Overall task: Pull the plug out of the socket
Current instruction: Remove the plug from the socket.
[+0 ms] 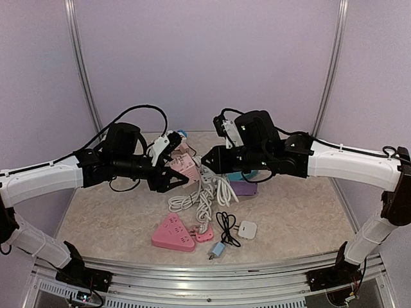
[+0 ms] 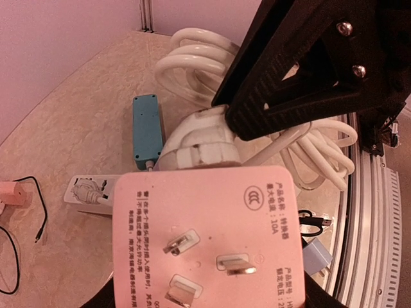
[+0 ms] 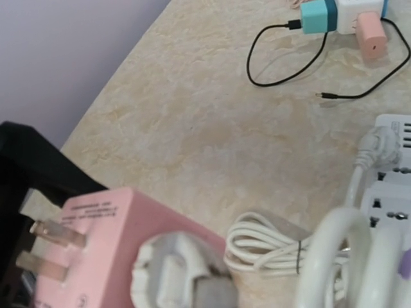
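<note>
l claw (image 1: 174, 178) tight on pink socket (image 2: 205, 212), r claw (image 1: 207, 162) tight on horiz white plug (image 2: 199, 138)

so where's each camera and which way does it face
top external: above and behind the bases, looking down on the table; both arms show, left gripper and right gripper meeting.
left wrist: on the left arm, close on the pink adapter's prongs and white plug; right gripper clamps the plug.
right wrist: on the right arm, looking past blurred adapter and plug to the table.
shared: both wrist views show adapter, plug, coiled cord.
</note>
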`<control>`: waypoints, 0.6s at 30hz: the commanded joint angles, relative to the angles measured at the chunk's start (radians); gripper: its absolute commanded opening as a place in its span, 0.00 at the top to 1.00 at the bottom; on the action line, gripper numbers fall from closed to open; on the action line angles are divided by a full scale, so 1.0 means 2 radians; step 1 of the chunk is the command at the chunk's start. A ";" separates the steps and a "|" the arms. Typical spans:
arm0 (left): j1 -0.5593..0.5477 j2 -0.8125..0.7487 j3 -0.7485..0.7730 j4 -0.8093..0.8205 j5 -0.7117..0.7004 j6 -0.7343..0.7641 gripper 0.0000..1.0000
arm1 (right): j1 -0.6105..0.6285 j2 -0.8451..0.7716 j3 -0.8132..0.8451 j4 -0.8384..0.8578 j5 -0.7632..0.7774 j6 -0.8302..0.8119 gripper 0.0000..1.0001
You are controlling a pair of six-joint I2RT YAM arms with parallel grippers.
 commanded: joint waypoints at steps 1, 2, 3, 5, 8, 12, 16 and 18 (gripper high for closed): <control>-0.002 -0.009 0.007 0.005 0.040 -0.003 0.98 | -0.032 -0.035 -0.037 0.057 -0.013 0.023 1.00; -0.002 -0.010 0.006 0.007 0.042 -0.003 0.98 | -0.042 -0.042 -0.052 0.074 -0.035 0.035 1.00; -0.002 -0.012 0.004 0.010 0.045 -0.002 0.98 | -0.052 -0.047 -0.068 0.093 -0.053 0.047 1.00; -0.002 -0.016 0.000 0.015 0.049 -0.002 0.98 | -0.069 -0.057 -0.096 0.125 -0.087 0.068 1.00; -0.002 -0.019 -0.002 0.017 0.051 -0.001 0.98 | -0.089 -0.065 -0.124 0.164 -0.124 0.094 1.00; -0.002 -0.015 -0.001 0.016 0.054 -0.001 0.98 | -0.093 -0.066 -0.122 0.158 -0.126 0.087 1.00; 0.000 -0.012 0.002 0.013 0.042 -0.005 0.98 | -0.088 -0.067 -0.116 0.148 -0.110 0.071 1.00; 0.004 -0.011 0.004 0.009 0.040 -0.008 0.98 | -0.080 -0.066 -0.109 0.141 -0.096 0.060 1.00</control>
